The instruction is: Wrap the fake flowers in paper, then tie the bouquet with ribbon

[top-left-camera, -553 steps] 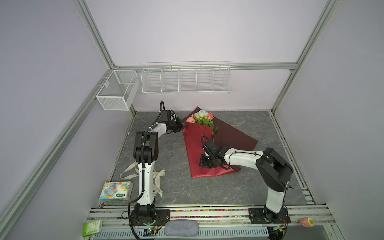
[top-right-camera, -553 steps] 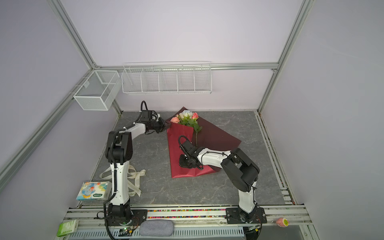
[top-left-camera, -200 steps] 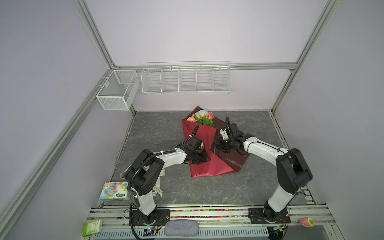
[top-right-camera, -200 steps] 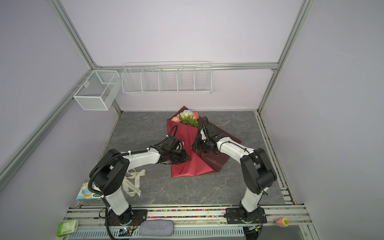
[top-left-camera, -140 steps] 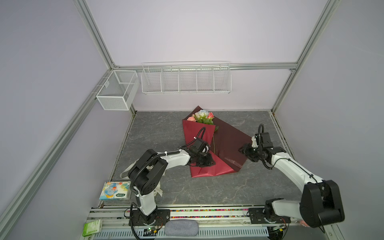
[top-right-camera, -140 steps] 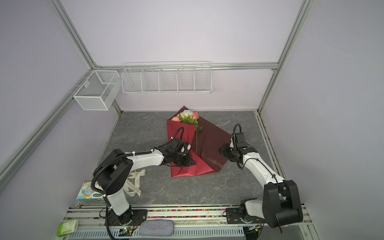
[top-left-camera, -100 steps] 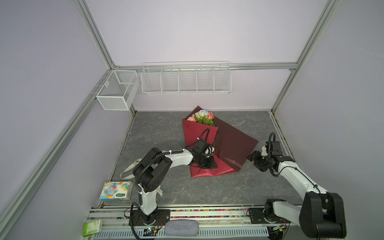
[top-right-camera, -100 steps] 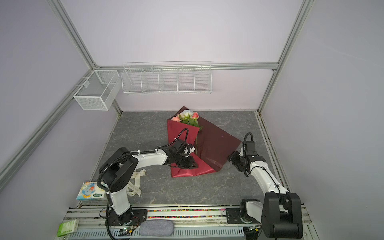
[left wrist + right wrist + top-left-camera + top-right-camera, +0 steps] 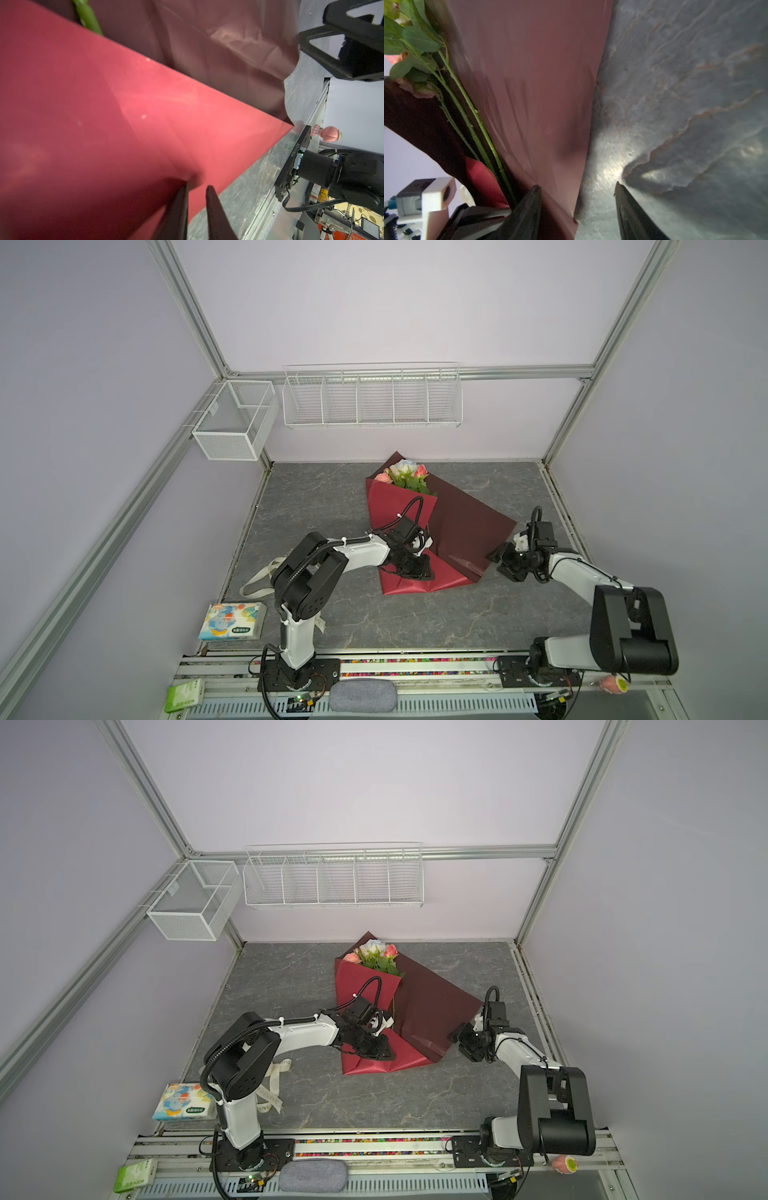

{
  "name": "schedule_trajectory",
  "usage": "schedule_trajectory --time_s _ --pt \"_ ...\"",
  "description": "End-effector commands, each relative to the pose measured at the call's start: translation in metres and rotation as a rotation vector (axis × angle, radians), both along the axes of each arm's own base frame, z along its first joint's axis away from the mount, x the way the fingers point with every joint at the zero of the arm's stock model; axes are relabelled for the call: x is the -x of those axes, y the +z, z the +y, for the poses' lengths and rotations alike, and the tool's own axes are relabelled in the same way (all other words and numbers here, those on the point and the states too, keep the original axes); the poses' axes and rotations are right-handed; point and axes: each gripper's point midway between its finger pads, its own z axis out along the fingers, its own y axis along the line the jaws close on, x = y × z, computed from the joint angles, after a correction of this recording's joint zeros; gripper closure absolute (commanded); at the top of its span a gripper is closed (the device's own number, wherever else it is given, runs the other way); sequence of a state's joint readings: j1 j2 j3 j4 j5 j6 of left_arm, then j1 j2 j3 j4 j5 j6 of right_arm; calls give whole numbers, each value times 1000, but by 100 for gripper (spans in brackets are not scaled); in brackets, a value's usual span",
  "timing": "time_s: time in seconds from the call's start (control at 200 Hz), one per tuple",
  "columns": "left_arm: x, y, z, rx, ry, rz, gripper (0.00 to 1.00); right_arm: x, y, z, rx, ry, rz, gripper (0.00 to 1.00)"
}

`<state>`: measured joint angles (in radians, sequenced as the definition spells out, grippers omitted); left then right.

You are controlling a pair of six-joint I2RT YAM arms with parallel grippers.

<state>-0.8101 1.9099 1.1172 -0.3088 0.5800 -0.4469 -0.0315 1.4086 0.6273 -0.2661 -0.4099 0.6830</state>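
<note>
Bench: we record a grey marbled slab.

Bouquet of fake flowers: lies mid-bench in red wrap, blooms toward the far edge. A darker flap is spread flat toward the right arm's side.

Left tool: on the wrap's near end, fingers a narrow slit apart at a pucker in the paper. We cannot tell whether they grip it.

Right tool: spread wide and holding nothing, straddling the flap's outer edge.

Tissue pack: near-left corner.

Cream ribbon: loose on the bench, near the tissue pack.

The bouquet is laid mid-table, blooms toward the far side; the ribbon and tissue pack are found near left.
</note>
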Motion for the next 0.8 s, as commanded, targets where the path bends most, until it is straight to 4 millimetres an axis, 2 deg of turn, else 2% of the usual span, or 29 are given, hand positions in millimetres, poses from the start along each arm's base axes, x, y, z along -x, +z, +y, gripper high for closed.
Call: schedule_trajectory --time_s 0.0,0.12,0.25,0.34,0.495,0.635,0.795 --pt "-2 -1 -1 -10 -21 -17 82 -19 5 6 -60 -10 -58 42" --pt "-2 -2 -1 -15 -25 -16 82 -24 -2 3 -83 -94 -97 43" --pt "-3 0 -3 -10 -29 -17 83 -32 1 9 -153 -120 -143 45" --pt "-4 0 -4 -9 -28 -18 82 -35 -1 6 -157 -152 -152 44" --pt "-7 0 -5 -10 -22 -22 82 -47 17 18 -238 -134 -244 45" --pt "-8 0 -5 -8 -18 -23 82 -54 38 25 -244 -101 -329 46" --pt "-8 0 -8 7 -23 -7 82 -56 45 42 -191 -28 -362 46"
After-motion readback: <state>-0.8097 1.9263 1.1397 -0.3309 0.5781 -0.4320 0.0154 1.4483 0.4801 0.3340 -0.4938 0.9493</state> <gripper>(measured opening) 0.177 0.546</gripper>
